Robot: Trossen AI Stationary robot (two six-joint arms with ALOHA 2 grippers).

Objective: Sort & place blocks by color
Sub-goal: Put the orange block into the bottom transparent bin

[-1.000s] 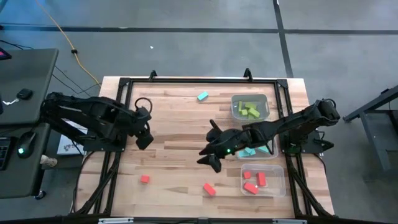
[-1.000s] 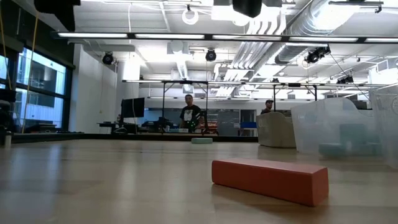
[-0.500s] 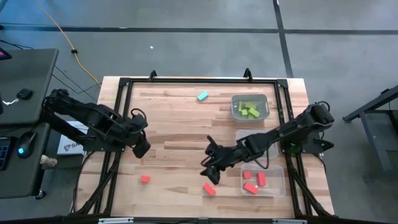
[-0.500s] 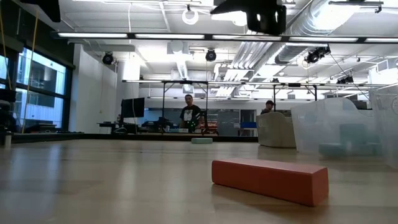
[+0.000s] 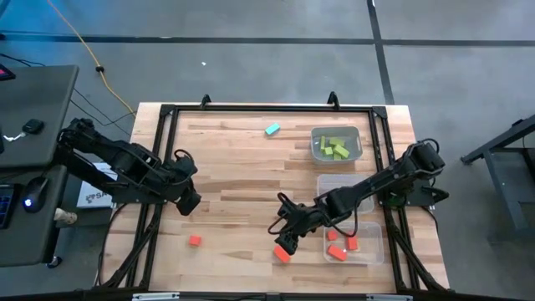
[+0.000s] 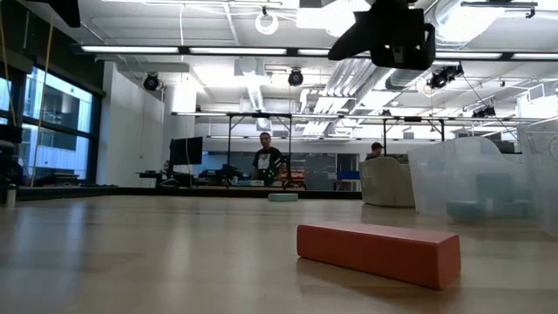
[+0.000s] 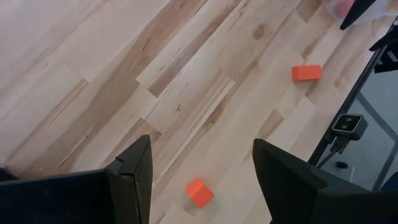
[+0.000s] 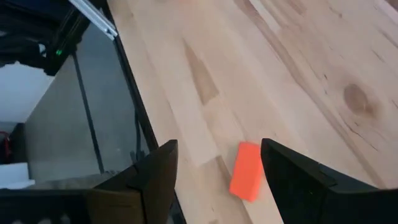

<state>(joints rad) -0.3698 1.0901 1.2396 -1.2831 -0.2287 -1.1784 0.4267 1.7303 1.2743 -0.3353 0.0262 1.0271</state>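
Note:
A red-orange bar block (image 5: pixel 282 254) lies flat on the wooden table near its front edge, also in the low view (image 6: pixel 377 253). My right gripper (image 5: pixel 282 237) hangs open just above it. In the right wrist view the bar (image 8: pixel 247 171) shows ahead between the spread fingers of that gripper (image 8: pixel 219 146), untouched. A red cube (image 5: pixel 194 241) lies toward the near left, and a light blue block (image 5: pixel 272 130) at the far middle. My left gripper (image 5: pixel 191 201) hovers open over the table's left side, and its wrist view shows the cube (image 7: pixel 199 193) and the bar (image 7: pixel 306 73).
Three clear bins line the right side: one with green blocks (image 5: pixel 336 144), a middle one (image 5: pixel 338 186) partly under my right arm, and one with red blocks (image 5: pixel 355 242). A black rail frame (image 5: pixel 164 159) borders the table. People stand in the room beyond (image 6: pixel 266 161).
My right gripper has dropped and moved toward the table's near edge, rolling as it went, and now hangs over the red bar. My left gripper has swung a little toward the near edge. Both stay open. No block has moved.

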